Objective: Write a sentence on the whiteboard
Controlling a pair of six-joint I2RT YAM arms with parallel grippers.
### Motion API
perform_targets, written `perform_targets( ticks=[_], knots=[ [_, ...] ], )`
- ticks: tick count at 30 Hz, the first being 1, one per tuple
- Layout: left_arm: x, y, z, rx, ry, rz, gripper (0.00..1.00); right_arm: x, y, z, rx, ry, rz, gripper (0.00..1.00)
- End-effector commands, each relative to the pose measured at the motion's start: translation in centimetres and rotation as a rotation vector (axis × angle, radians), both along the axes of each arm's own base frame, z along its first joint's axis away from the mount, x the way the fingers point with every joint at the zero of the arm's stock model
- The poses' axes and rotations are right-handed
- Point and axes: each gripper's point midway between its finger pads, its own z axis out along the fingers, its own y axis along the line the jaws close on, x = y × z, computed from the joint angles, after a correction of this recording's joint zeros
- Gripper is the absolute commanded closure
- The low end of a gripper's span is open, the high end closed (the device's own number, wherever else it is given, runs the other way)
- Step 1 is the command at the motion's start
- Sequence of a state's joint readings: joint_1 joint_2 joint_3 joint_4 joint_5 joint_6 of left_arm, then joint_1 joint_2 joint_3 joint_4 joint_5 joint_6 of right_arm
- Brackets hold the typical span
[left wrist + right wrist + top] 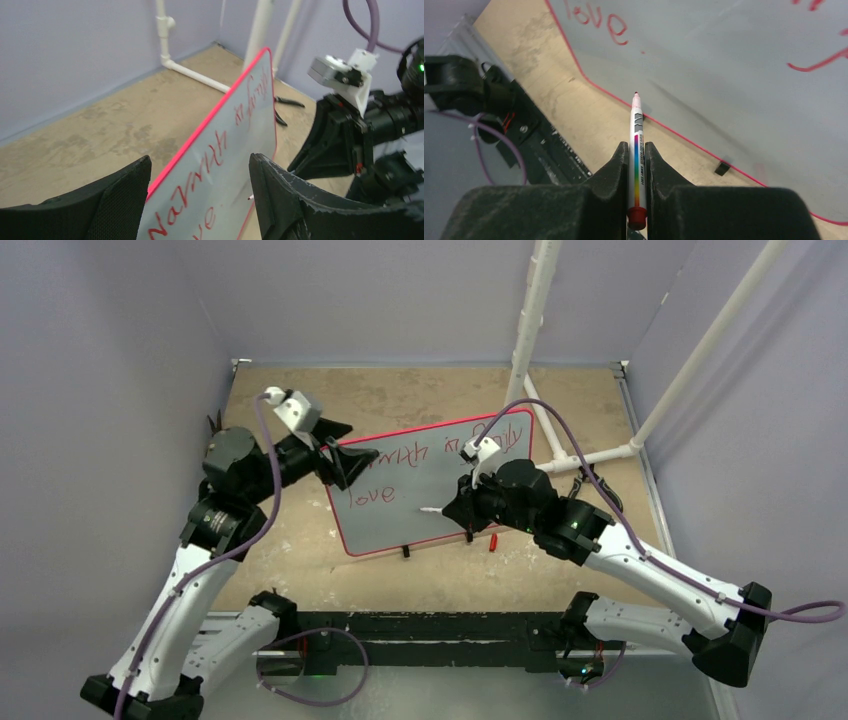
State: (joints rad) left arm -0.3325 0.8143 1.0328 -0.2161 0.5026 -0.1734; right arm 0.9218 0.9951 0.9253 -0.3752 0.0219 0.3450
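Showing the sentence (400,453) as thin red handwriting in two lines on the whiteboard (400,528), with "love" legible at the lower left and the upper line stretching toward the upper right corner. Standing on two small black feet (406,551) around the middle of the tan worktop (300,560), slightly toward the right edge, face tipped up and toward the near edge. Leaving the lower right stretch of the white face blank.

Clamping a white marker (636,117) with a rainbow stripe between the fingers of the right gripper (636,150), red butt end poking out behind the pads, tip pointing at the board's lower rim in the right wrist view. Holding that tip over the blank area just right of "love" in the top view, too small there to tell whether touching the surface or hovering just off it.

Hovering above the board's upper left corner with the left gripper (200,200), fingers (295,205) spread wide, nothing between them.

Lying on the worktop just beside the board's lower edge, near the right gripper: a small red cap-like piece (493,540). Rising near the far right corner behind the board: white plastic pipes (530,320). Resting behind the board by the pipes: a dark plier-like tool (287,102).
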Motion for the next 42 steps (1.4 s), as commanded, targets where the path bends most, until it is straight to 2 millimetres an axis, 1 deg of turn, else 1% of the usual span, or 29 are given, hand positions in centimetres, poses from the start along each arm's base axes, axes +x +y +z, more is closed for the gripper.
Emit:
perform_targets(
  ticks=[1,4,7,10,12,14,17,20,23,24,26,28,29,31,32,33,34,36,37,39,40,42],
  knots=[
    [-2.7,-3.8,-3.8,0.145,0.067,-0.181,0.30,-1.9,1.1,2.3,0.041,0.008,0.172,1.00],
    [-4.9,-6.3,-6.5,0.203,0.116,-0.296,0.31,-2.1,0.9,2.8,0.061,0.025,0.200,1.00],
    [-7.9,-9.0,-9.2,0.228,0.152,-0.428,0.31,-2.9,1.1,3.5,0.080,0.040,0.251,1.00],
    [-10.3,-10.7,-11.4,0.246,0.174,-0.511,0.31,-3.6,1.0,3.9,0.083,0.054,0.284,1.00],
    [-10.7,-11.1,-12.2,0.238,0.186,-0.527,0.31,-4.4,0.9,3.7,0.076,0.076,0.322,1.00],
    [-10.3,-11.1,-12.6,0.207,0.197,-0.527,0.31,-5.3,1.0,3.5,0.075,0.101,0.369,1.00],
    [-10.3,-11.4,-13.5,0.251,0.179,-0.498,0.30,-6.1,0.9,3.4,0.069,0.122,0.401,1.00],
    [-10.8,-12.4,-14.7,0.282,0.206,-0.526,0.30,-7.1,0.9,3.4,0.077,0.140,0.451,1.00],
    [-11.5,-13.4,-15.5,0.309,0.216,-0.561,0.30,-7.5,1.0,3.8,0.085,0.129,0.485,1.00],
    [-11.7,-13.5,-15.7,0.317,0.220,-0.569,0.33,-7.6,1.1,4.0,0.092,0.126,0.492,1.00],
    [-12.0,-13.7,-16.0,0.326,0.226,-0.583,0.45,-7.6,1.2,4.2,0.101,0.120,0.494,1.00],
    [-12.2,-13.6,-16.1,0.327,0.224,-0.588,0.60,-7.6,1.3,4.2,0.107,0.116,0.498,1.00],
    [-12.2,-13.6,-16.1,0.322,0.223,-0.587,0.71,-7.6,1.3,4.1,0.108,0.118,0.502,1.00],
    [-12.3,-13.7,-15.9,0.307,0.222,-0.592,0.96,-7.7,1.4,3.9,0.112,0.118,0.509,1.00],
    [-12.5,-13.8,-15.8,0.297,0.224,-0.596,1.00,-7.6,1.5,3.8,0.117,0.117,0.507,1.00],
    [-12.5,-13.9,-15.7,0.285,0.227,-0.596,1.00,-7.5,1.6,3.9,0.124,0.116,0.500,1.00],
    [-12.5,-13.9,-15.8,0.274,0.235,-0.589,1.00,-7.4,1.6,3.9,0.133,0.112,0.492,0.96],
    [-12.2,-13.9,-15.7,0.241,0.251,-0.558,1.00,-7.1,1.6,3.9,0.168,0.105,0.455,0.73],
    [-12.0,-13.9,-15.7,0.217,0.258,-0.539,1.00,-6.8,1.6,4.2,0.197,0.092,0.425,0.61],
    [-11.8,-14.1,-14.9,0.143,0.249,-0.511,1.00,-6.1,1.4,4.9,0.266,0.076,0.338,0.40],
    [-11.7,-14.2,-14.6,0.102,0.244,-0.503,1.00,-5.7,1.0,5.3,0.301,0.069,0.284,0.33],
    [-11.9,-14.2,-14.0,0.029,0.233,-0.499,1.00,-4.6,0.2,5.6,0.357,0.048,0.179,0.25]
  ],
)
